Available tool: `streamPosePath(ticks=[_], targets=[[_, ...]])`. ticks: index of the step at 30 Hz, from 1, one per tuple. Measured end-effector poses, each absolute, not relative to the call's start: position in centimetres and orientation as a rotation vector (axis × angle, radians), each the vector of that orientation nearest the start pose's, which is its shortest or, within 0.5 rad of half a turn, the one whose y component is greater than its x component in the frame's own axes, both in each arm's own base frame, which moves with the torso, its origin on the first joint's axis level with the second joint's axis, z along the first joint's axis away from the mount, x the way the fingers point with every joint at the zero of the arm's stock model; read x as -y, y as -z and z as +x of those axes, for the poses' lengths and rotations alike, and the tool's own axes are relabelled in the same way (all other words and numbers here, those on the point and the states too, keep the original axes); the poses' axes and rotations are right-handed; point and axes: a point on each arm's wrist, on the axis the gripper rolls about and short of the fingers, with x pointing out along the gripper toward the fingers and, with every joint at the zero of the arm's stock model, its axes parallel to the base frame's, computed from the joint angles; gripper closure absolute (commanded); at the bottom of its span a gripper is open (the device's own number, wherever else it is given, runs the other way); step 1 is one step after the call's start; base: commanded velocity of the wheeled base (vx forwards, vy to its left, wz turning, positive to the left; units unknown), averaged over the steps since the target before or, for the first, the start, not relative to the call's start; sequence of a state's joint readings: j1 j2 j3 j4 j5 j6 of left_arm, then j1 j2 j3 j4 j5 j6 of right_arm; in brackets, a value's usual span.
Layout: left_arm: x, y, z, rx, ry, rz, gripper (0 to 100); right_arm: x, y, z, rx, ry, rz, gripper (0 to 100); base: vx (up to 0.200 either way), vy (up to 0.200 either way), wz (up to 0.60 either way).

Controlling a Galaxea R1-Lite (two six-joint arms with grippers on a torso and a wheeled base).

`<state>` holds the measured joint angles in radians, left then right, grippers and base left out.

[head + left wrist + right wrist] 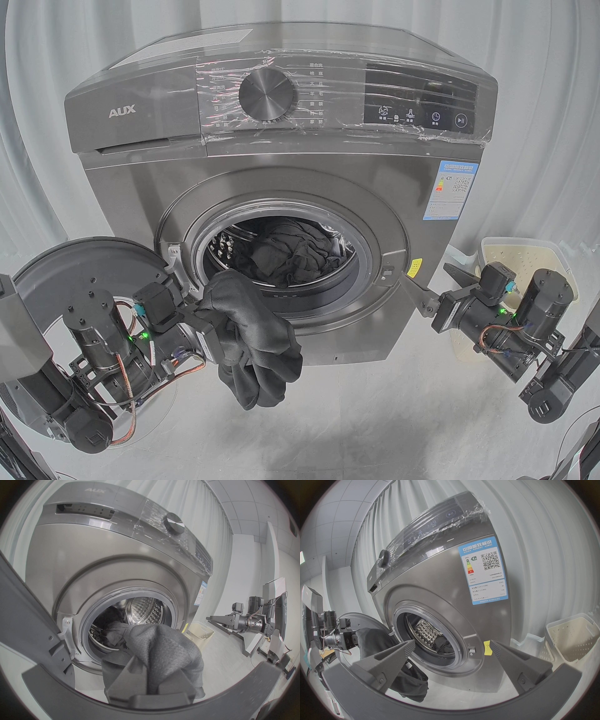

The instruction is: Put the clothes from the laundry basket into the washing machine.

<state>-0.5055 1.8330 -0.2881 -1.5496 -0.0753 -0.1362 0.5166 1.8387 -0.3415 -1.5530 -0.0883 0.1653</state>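
Note:
The grey washing machine [281, 169] stands in front of me with its round door [81, 269] swung open to the left. Dark clothes [294, 250] lie inside the drum. My left gripper [215, 325] is shut on a dark grey garment [256, 337], held at the lower left rim of the drum opening, with most of it hanging down outside. From the left wrist the garment [162, 648] bulges over the fingers [125, 677]. My right gripper [437, 284] is open and holds nothing, right of the machine's front, near the pale laundry basket [531, 256].
The basket [575, 639] sits on the floor by the machine's right side, against white curtains; I see nothing inside it. The open door fills the space at lower left. Bare light floor lies in front of the machine.

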Motion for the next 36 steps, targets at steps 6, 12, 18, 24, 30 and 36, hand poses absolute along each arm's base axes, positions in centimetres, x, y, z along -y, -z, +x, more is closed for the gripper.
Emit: streamPosePath(ticks=[6,12,18,24,30,36], targets=[[13.0,-11.6,22.6,-0.040,0.589,-0.133,100,-13.2,-12.6,23.5,0.017,-0.433,0.179,0,0.000,0.000,0.00],[13.5,-11.3,22.5,-0.053,0.572,-0.129,100,-13.3,-12.6,23.5,0.017,-0.436,0.179,0,0.000,0.000,0.00],[14.7,-10.9,22.8,-0.054,0.561,-0.127,100,-13.4,-12.6,23.4,0.015,-0.440,0.180,0,0.000,0.000,0.00],[16.3,-10.8,24.3,-0.023,0.554,-0.124,100,-13.8,-12.6,23.1,0.014,-0.456,0.181,0,0.000,0.000,0.00],[18.2,-9.9,27.1,0.000,0.562,-0.116,100,-14.0,-12.6,23.0,0.013,-0.463,0.182,0,0.000,0.000,0.00],[19.8,-8.8,30.6,0.042,0.563,-0.134,100,-14.1,-12.6,23.0,0.014,-0.465,0.182,0,0.000,0.000,0.00]])
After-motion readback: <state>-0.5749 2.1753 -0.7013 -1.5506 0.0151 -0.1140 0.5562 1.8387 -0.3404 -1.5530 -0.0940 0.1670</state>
